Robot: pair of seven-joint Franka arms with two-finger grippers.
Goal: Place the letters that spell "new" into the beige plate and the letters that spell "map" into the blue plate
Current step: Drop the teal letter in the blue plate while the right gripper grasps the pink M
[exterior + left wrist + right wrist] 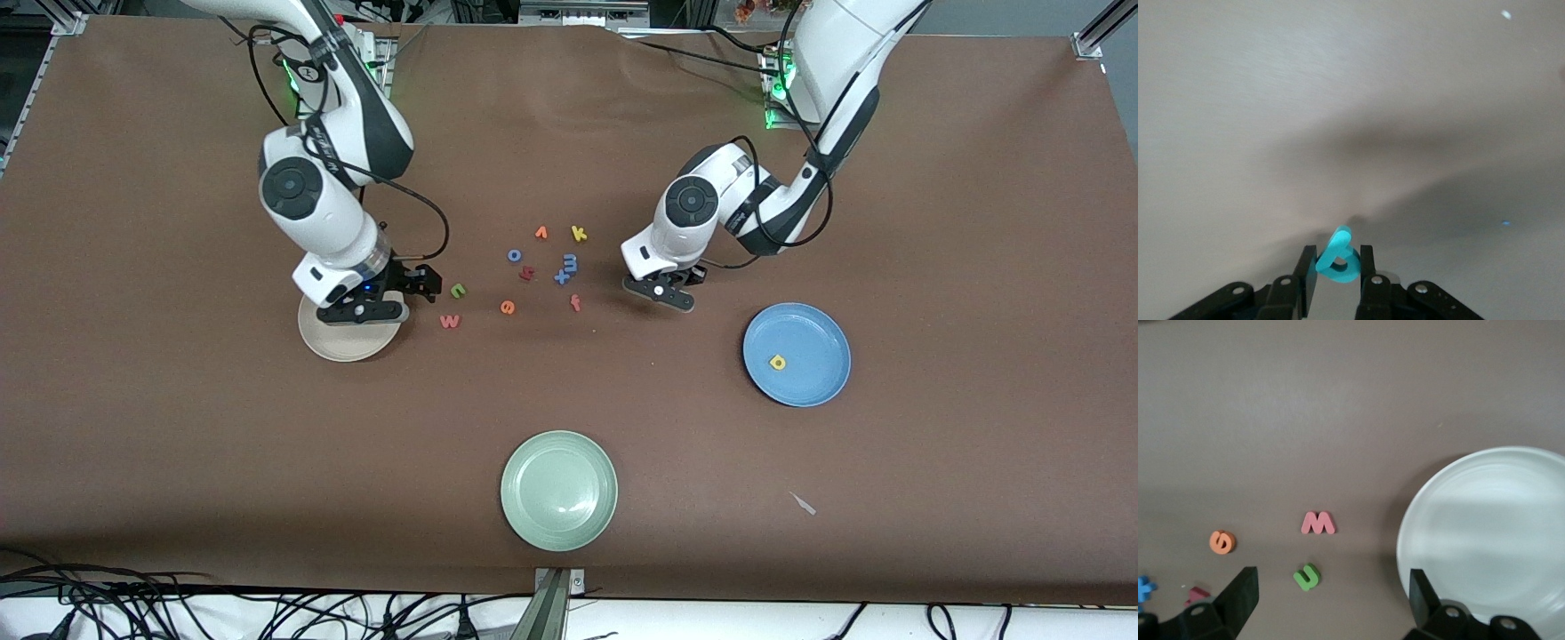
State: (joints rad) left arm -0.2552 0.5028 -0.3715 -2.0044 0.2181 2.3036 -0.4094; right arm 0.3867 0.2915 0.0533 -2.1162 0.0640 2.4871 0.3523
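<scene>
My left gripper (1338, 267) is shut on a teal round-bowled letter (1340, 259), which stands on edge between its fingers just above the bare table. In the front view this gripper (685, 283) hangs between the letter cluster and the blue plate (797, 354); a yellow letter (778, 362) lies in that plate. My right gripper (425, 281) is open, well above the table beside the beige plate (347, 342). Green n (1307, 576) lies on the table well below its fingers, untouched. Pink w (450, 321), orange e (508, 307) and blue m (570, 261) lie on the table.
Blue o (514, 255), blue x (562, 277), orange v (541, 233), yellow k (579, 234), a dark red letter (526, 274) and a red f (575, 303) lie in the cluster. A pale green plate (558, 489) sits nearest the front camera.
</scene>
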